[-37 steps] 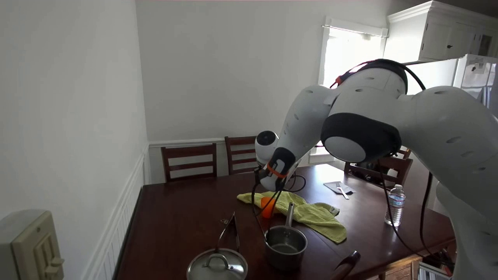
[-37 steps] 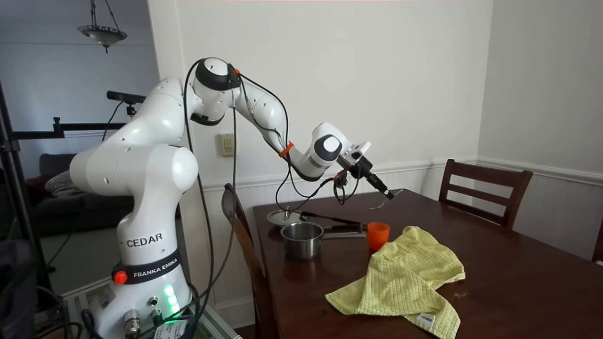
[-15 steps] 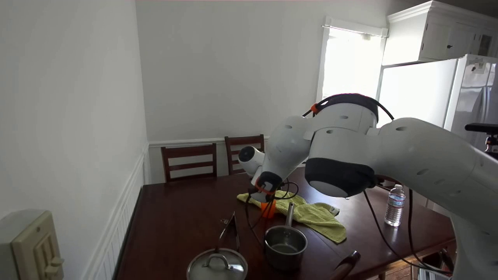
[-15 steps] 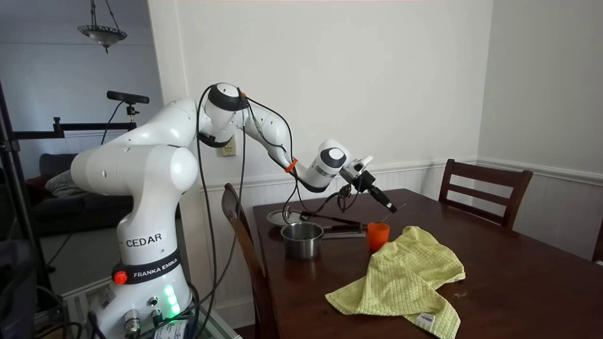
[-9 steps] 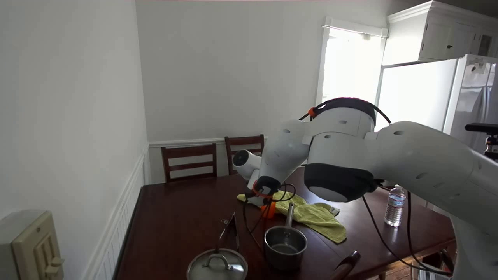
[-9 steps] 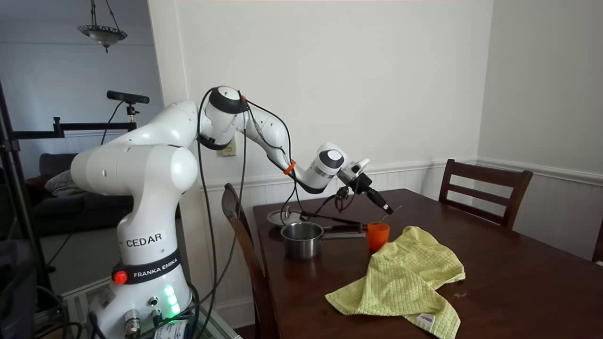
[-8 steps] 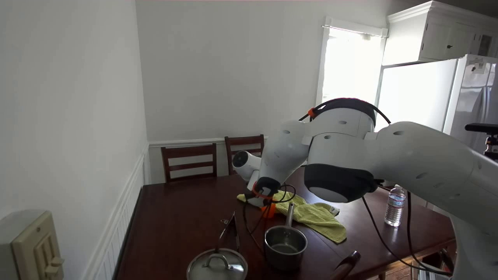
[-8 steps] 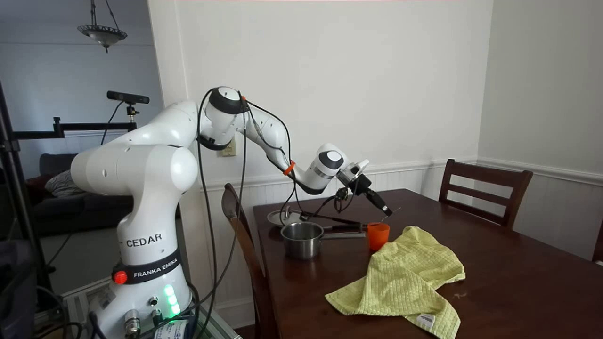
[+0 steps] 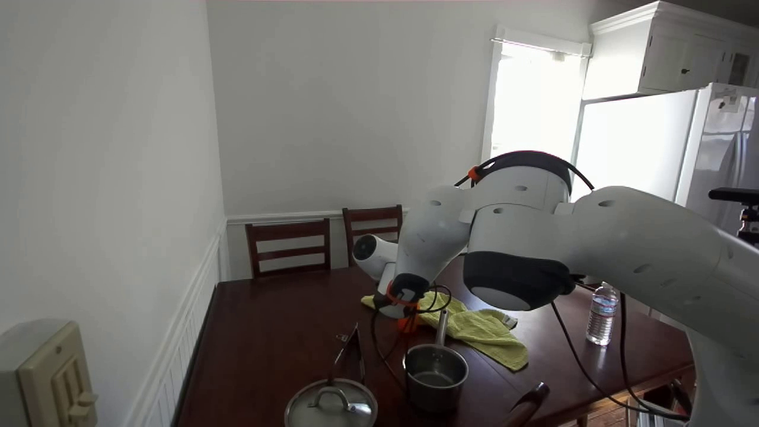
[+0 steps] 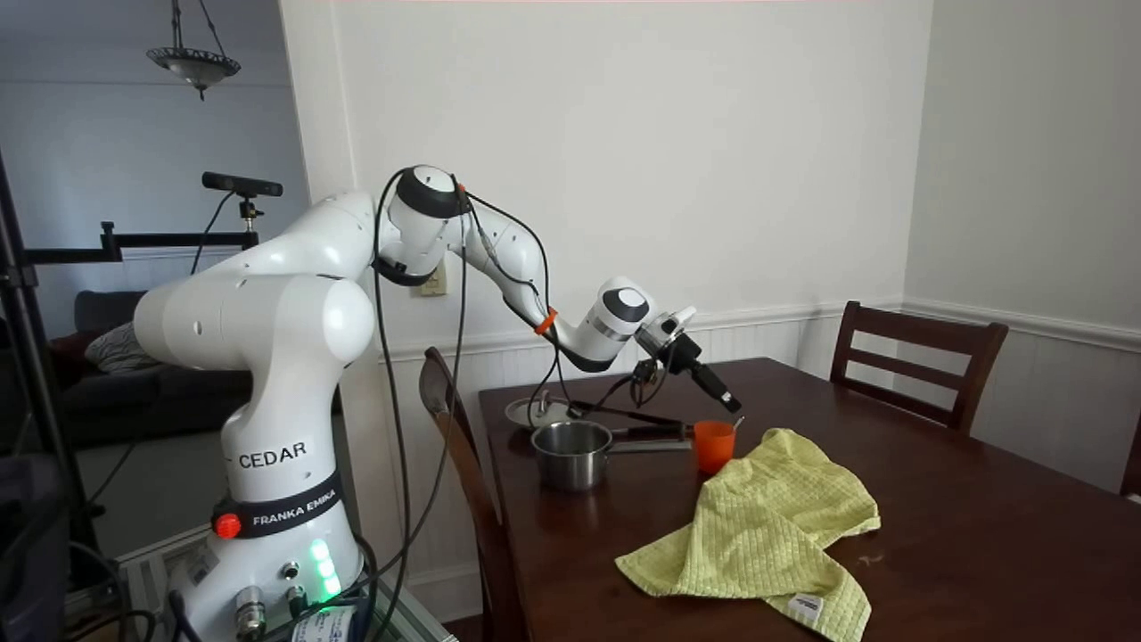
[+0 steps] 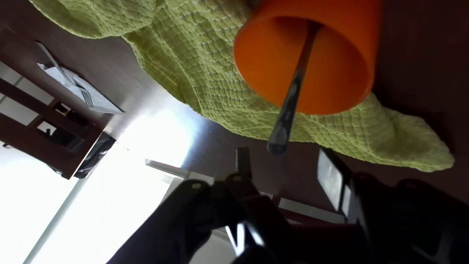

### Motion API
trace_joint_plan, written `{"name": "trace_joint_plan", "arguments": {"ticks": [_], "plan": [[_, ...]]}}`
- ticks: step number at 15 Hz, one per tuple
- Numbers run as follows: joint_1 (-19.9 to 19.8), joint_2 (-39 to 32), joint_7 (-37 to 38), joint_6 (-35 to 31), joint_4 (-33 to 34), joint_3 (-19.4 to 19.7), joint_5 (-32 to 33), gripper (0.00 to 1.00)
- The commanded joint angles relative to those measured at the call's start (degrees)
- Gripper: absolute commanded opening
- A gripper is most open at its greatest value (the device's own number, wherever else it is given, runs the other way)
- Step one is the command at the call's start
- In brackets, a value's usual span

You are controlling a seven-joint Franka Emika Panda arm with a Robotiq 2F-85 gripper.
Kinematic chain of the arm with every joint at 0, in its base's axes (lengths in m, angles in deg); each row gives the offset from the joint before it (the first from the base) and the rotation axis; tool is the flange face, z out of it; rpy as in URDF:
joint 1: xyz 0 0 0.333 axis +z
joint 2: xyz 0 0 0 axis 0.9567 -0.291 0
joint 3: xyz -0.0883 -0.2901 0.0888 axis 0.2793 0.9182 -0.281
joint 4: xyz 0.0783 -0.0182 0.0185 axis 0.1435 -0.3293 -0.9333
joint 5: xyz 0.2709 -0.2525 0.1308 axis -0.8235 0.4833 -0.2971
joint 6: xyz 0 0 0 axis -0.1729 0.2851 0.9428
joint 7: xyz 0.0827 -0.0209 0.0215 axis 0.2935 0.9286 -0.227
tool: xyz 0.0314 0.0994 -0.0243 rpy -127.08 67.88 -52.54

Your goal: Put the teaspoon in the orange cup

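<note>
- And your teaspoon [image 11: 295, 88] is in the orange cup [image 10: 713, 448], tilted, handle poking out past the rim!
- That reads as the job done; all you have left, I'd judge, is drawing the gripper [image 11: 285, 165] clear.
- Your jaws stand apart, gap wider than the handle, holding nothing; its end shows just ahead, no touch visible.

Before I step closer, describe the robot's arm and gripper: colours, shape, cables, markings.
The arm is white and rounded, with dark joint bands, black cables and orange bands. Lettering low down reads CEDAR above FRANKA EMIKA. The gripper is black, with two slim fingers.
</note>
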Motion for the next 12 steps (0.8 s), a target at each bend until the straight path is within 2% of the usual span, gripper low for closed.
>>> {"name": "trace_joint_plan", "arguments": {"ticks": [1,3,4,7,10,11,12], "plan": [[0.6,1.6,3.3,-0.5,-1.4,1.5,2.2,0.83],[1.5,4.7,5.0,-4.5,-5.1,2.9,1.2,0.97],[2.1,6.3,6.2,-8.0,-7.7,3.9,0.6,1.0],[4.6,10.1,6.4,-20.4,-15.4,7.7,-0.5,1.0],[7.0,11.8,1.9,-34.6,-21.1,11.6,-3.4,1.0],[4.4,8.1,0.8,-28.0,-15.3,9.5,-5.7,1.0],[5.0,9.0,-0.9,-31.3,-17.1,10.2,-7.1,1.0]]}}
